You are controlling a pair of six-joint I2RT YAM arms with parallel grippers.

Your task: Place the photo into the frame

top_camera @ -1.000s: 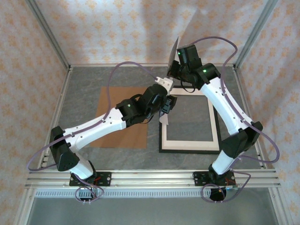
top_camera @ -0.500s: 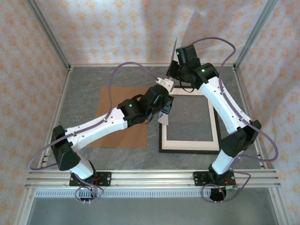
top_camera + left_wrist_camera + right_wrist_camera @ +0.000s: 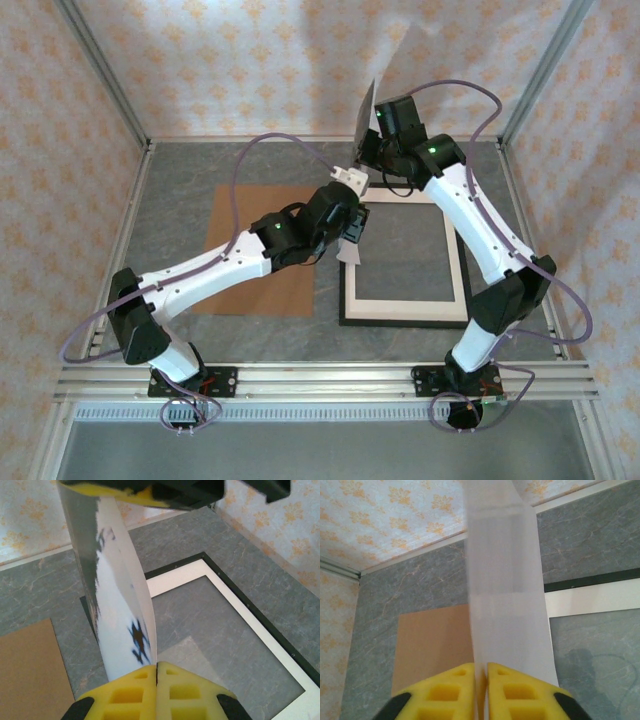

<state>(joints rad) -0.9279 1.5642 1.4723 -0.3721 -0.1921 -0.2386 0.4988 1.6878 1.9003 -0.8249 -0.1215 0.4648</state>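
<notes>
Left wrist view: left gripper (image 3: 157,667) pads are closed, clamping one edge of the upright, curved photo (image 3: 117,595). The frame (image 3: 250,605) lies flat beyond these fingers, to their right. Right gripper (image 3: 481,667) pads stand slightly apart around the photo's edge.

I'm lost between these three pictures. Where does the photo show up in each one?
Top external: the photo stands on edge, a thin grey sliver at upper centre.
Left wrist: the photo is a curved strip from top left to bottom centre.
Right wrist: the photo shows its white back, a band down the middle.
Shared landmark: the frame, lying flat.
</notes>
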